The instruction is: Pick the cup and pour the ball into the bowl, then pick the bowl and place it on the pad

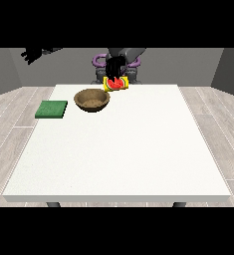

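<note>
A yellow cup (116, 83) with a red watermelon print hangs tilted just behind the right rim of the brown wooden bowl (92, 99). The hand at the view's right (114, 66) reaches down from the robot's shoulder and is shut on the cup from above. I see no ball, neither in the cup nor in the bowl. The green pad (52, 109) lies flat on the table to the left of the bowl. The hand at the view's left (33, 54) is raised high and far out past the table's left edge, with its fingers spread.
The white table (123, 149) stretches wide from the bowl towards the camera. Its back edge runs just behind the cup, near the robot's torso (119, 52).
</note>
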Tool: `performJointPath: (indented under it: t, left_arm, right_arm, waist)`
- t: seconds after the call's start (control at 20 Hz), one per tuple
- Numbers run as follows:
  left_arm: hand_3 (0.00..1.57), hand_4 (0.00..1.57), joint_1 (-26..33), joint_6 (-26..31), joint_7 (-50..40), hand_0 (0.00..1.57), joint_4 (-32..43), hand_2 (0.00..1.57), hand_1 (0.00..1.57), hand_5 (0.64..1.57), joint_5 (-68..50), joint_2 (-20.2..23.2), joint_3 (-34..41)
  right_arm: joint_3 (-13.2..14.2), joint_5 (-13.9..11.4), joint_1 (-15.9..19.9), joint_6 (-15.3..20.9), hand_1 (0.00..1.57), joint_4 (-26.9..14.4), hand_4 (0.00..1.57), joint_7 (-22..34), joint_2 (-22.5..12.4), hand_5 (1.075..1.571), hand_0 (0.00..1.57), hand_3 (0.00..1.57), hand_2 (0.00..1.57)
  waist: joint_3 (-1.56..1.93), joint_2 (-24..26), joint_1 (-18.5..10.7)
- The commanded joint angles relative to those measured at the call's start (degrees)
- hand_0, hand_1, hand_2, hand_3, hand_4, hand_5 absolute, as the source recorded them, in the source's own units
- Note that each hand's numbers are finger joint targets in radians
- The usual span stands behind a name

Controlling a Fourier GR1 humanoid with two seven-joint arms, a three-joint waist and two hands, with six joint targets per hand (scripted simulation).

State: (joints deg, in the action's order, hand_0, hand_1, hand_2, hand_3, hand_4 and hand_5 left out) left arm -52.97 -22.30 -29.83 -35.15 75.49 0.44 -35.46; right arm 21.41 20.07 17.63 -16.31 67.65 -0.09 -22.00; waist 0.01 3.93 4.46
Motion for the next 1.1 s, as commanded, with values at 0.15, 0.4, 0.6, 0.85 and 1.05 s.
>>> performJointPath:
  t: [0.15,0.4,0.6,0.85,1.05]
  left_arm:
    - [1.55,0.86,3.01,5.85,1.55,0.00,-3.68,1.15,0.00,1.571,3.90,-0.43,-2.71]
    - [1.57,1.11,-4.45,15.80,3.79,0.45,1.60,1.57,0.45,1.550,12.86,2.33,-10.49]
    - [1.57,1.25,-5.06,20.28,5.64,1.51,1.69,1.57,1.51,1.514,15.65,2.34,-12.19]
    - [1.57,1.26,-4.93,21.74,7.55,1.51,-0.59,1.57,1.51,1.506,18.48,2.11,-9.63]
    - [1.57,1.29,-4.24,21.81,6.89,1.51,0.59,1.57,1.51,1.489,21.36,2.23,-8.13]
  right_arm:
    - [-1.97,-1.03,-2.04,0.97,0.00,0.71,0.46,-2.01,3.37,1.570,0.00,0.27,0.00]
    - [-1.68,0.24,2.28,-0.16,0.00,0.00,0.47,0.17,1.32,1.571,0.00,0.32,0.00]
    - [-0.10,1.90,1.22,-1.60,0.00,-2.15,0.48,1.20,-0.08,1.570,0.00,0.28,0.00]
    - [0.09,1.35,1.78,0.62,0.00,-1.28,0.47,1.49,-0.33,1.570,0.00,0.29,0.00]
    - [-2.01,2.20,1.94,-0.17,0.00,2.04,0.50,3.39,1.07,1.569,0.00,0.30,0.00]
  waist:
    - [0.00,0.31,0.29]
    - [0.14,-0.50,2.02]
    - [0.05,0.56,0.52]
    - [0.00,-0.08,-0.21]
    - [-0.01,-1.32,2.45]
